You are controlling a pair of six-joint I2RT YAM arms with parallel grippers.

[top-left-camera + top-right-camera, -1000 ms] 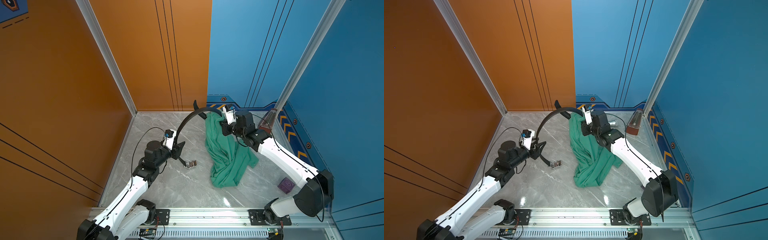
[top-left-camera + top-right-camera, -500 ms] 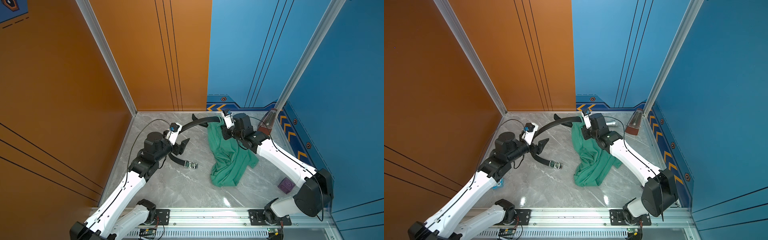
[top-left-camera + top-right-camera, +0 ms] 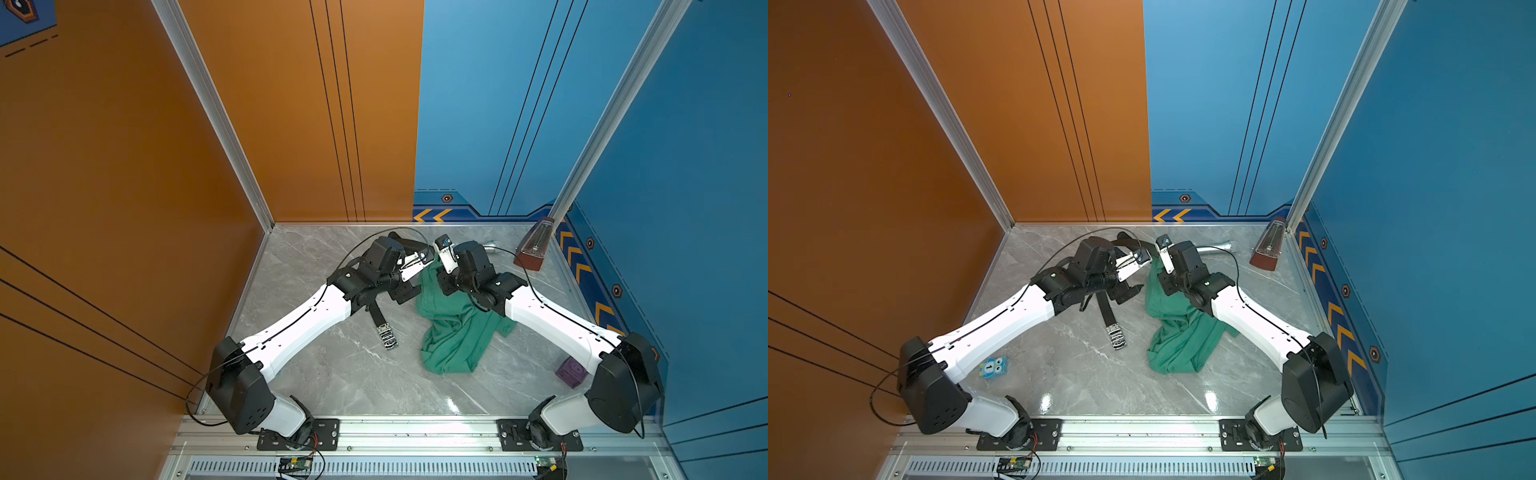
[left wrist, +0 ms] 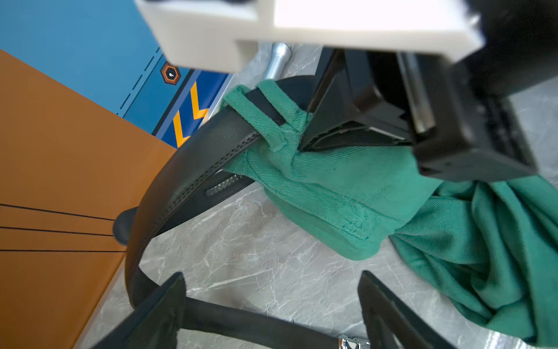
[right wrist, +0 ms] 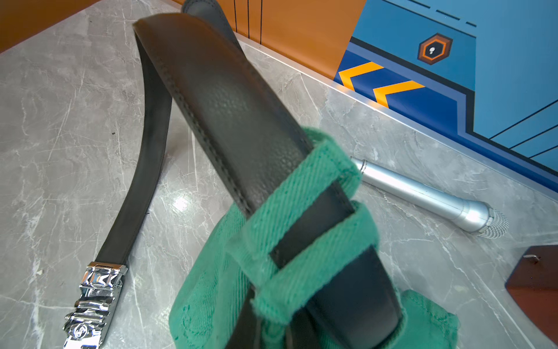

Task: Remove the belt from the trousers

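Note:
The teal-green trousers [image 3: 453, 332] [image 3: 1179, 336] lie crumpled on the grey floor, with the waistband raised at the far end. My right gripper [image 3: 442, 282] [image 4: 347, 127] is shut on that waistband beside a belt loop. The black belt [image 5: 235, 114] [image 4: 187, 169] runs through two green loops [image 5: 305, 193] and arcs up and back down. Its silvery buckle [image 3: 386, 336] [image 5: 90, 302] rests on the floor. My left gripper [image 4: 271, 275] [image 3: 405, 291] is open, its fingers wide apart just above the strap, close to the waistband and gripping nothing.
A silver microphone [image 5: 431, 196] lies by the back wall behind the trousers. A brown metronome [image 3: 536, 245] stands in the far right corner. A purple cube [image 3: 571, 372] sits near the right arm's base, and a blue owl toy [image 3: 993, 368] beside the left arm.
My left gripper has let go of the belt, opened wide and moved up to the waistband. The belt's raised arc has dropped lower. The right gripper stays shut on the trousers.

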